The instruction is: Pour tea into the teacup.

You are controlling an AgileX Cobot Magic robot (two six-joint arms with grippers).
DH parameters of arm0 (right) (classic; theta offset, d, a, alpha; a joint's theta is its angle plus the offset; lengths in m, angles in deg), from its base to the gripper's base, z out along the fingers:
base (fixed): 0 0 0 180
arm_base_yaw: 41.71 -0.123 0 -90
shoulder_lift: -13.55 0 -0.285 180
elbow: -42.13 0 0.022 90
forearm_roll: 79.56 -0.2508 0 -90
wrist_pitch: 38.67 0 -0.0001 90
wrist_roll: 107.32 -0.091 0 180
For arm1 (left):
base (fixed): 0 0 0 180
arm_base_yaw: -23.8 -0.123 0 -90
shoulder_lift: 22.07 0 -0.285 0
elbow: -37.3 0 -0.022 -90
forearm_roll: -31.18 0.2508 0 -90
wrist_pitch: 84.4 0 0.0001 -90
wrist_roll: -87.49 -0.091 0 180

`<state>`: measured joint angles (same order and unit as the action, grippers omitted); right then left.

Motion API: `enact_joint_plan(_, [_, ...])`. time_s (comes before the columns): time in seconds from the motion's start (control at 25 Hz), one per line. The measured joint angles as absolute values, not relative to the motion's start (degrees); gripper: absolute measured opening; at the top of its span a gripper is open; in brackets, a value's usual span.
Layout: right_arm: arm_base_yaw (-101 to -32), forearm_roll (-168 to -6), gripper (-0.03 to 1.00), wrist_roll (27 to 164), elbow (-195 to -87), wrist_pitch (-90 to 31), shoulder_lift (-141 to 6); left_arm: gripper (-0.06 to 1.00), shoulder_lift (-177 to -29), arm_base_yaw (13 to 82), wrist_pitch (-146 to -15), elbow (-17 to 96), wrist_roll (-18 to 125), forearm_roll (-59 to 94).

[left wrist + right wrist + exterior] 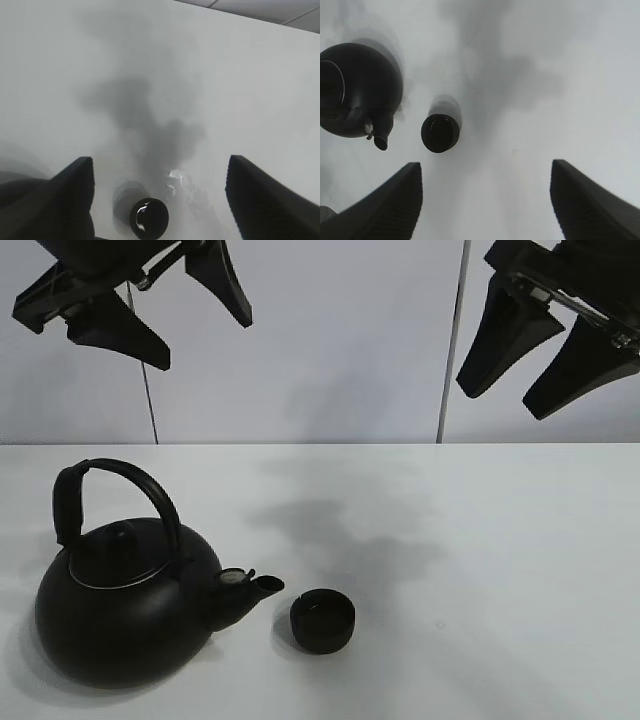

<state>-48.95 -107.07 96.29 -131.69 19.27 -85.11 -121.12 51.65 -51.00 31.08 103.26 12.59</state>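
Note:
A small matte black teacup point(322, 621) stands upright on the white table point(480, 540), just right of the spout of a big round black kettle point(125, 600) with an arched handle. The cup also shows in the left wrist view point(149, 218) and the right wrist view point(440, 132); the kettle shows in the right wrist view point(357, 90). My left gripper point(150, 300) hangs open and empty high above the table at the upper left. My right gripper point(545, 350) hangs open and empty high at the upper right. Both are far from the kettle and cup.
A pale panelled wall point(330, 340) runs behind the table. Soft arm shadows point(340, 530) fall on the table's middle. A small wet or shiny patch point(180, 182) lies on the table near the cup in the left wrist view.

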Motion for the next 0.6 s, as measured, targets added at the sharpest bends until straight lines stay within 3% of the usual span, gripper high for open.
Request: enact_joint_plan(0.6, [-48.95, -107.07, 0.49, 96.29, -131.69, 19.27, -85.11, 0.53, -121.12, 51.65, -50.52, 31.08, 102.1, 10.52])
